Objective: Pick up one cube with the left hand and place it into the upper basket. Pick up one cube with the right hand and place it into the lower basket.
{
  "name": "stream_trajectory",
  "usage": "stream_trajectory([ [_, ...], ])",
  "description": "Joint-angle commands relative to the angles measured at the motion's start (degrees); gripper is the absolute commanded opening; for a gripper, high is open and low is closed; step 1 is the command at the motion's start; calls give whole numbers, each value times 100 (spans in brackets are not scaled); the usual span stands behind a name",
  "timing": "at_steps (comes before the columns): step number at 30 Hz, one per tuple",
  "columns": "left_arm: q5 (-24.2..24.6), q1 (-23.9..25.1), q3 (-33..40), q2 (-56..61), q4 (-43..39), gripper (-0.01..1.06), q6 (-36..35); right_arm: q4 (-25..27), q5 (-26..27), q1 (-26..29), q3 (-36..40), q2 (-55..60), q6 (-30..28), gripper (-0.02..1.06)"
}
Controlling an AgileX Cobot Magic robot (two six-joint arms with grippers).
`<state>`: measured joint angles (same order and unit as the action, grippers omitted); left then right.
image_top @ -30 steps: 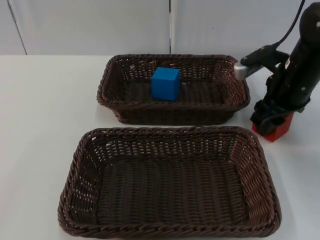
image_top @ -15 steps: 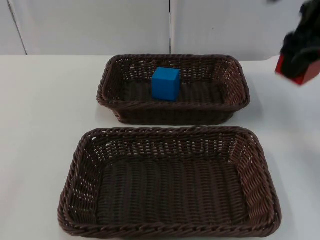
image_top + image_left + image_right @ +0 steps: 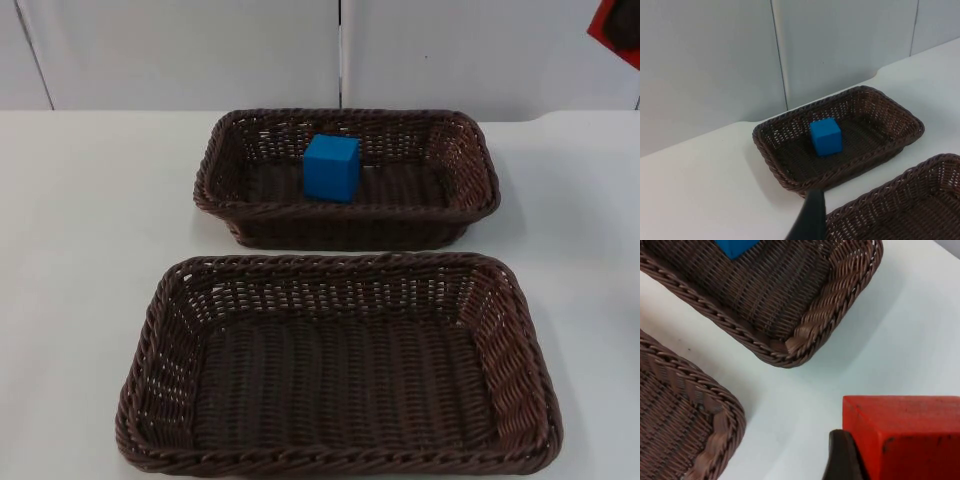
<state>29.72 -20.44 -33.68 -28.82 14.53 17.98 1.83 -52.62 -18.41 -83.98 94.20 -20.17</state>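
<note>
- Right end effector [image 3: 875, 460]: clenched on the red cube [image 3: 905, 437], a black fingertip pressed against the cube's side; the cube hangs above bare white tabletop [image 3: 900, 335], off the corner of the upper basket [image 3: 805, 335].
- Red cube: flat matte faces, sharp edges, small dark specks along the front face. In the top view a sliver of it [image 3: 622, 25] sits at the frame edge, high against the grey partition wall [image 3: 180, 50].
- Left end effector: one black fingertip [image 3: 809, 220] in the left wrist view, raised above the tabletop near the rim of the lower basket [image 3: 900, 200]; cannot tell whether it is released or clenched. Left arm waits.
- Blue cube [image 3: 331, 167]: rests inside the upper basket, slightly left of centre, upright; saturated blue, lighter top face.
- Both baskets: dark brown wicker, rectangular, braided rims. Lower basket [image 3: 160, 330] holds nothing; it lies just in front of the upper one, apart from it.
- Right wrist view shows a corner of the blue cube [image 3: 735, 247] and the weave close up; the top view gives the full layout.
</note>
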Motion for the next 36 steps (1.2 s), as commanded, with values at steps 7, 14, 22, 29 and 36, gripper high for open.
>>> stream_trajectory([
  [7, -2, -11, 34, 27, -16, 77, -37, 432, -47, -13, 0, -69, -14, 0],
  [14, -2, -11, 34, 27, -16, 77, -37, 580, 15, -137, 408, -69, -95, 0],
  [22, -2, -11, 34, 27, -16, 77, -37, 567, 349, -1011, 862, -69, -214, 0],
  [29, -3, -11, 34, 27, 7, 77, -37, 567, 377, -1928, 862, -31, -214, 0],
  [36, -3, -11, 34, 27, 7, 77, -37, 594, 487, -2593, 862, 51, -214, 0],
])
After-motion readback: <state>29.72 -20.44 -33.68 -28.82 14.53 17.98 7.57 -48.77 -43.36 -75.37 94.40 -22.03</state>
